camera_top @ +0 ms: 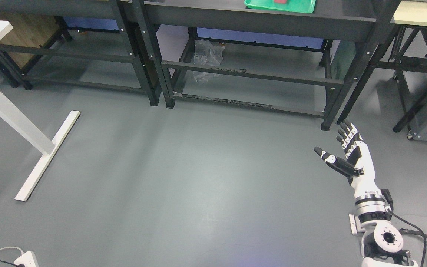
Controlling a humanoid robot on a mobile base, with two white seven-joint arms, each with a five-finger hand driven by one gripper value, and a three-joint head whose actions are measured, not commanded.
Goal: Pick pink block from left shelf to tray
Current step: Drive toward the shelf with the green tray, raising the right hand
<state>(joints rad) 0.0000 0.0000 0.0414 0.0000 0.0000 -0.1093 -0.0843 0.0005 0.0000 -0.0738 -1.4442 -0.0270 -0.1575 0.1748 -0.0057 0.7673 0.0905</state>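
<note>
Robot hand: the right robot hand (347,152) hangs over bare floor (198,178) at the lower right, palm facing left, fingers spread wide and thumb out to its left, holding nothing. The left one is out of view.
Pink block: a small reddish-pink block (281,1) sits in the green tray (302,7), well ahead of the robot hand and somewhat to its left, cut off by the top edge of the view. Only its lower sliver shows.
Tray: it lies on top of the dark shelf (258,16) that stands straight ahead of the robot hand.
Left shelf: a second dark shelf unit (69,9) stands far to the robot hand's left; I see no block on the part in view.
Task state: judging from this, the block is already in the tray, or another lies unseen.
Handling: probably light, rigid and not fragile; smooth faces could slip.
Grip: best taken across two opposite side faces, thumb against fingers, from above.
Count: one block, one tray, three shelf units, one robot hand.
Other: a crumpled clear plastic bag (208,59) lies under the nearer shelf; a white surface leg (32,148) stands far left.
</note>
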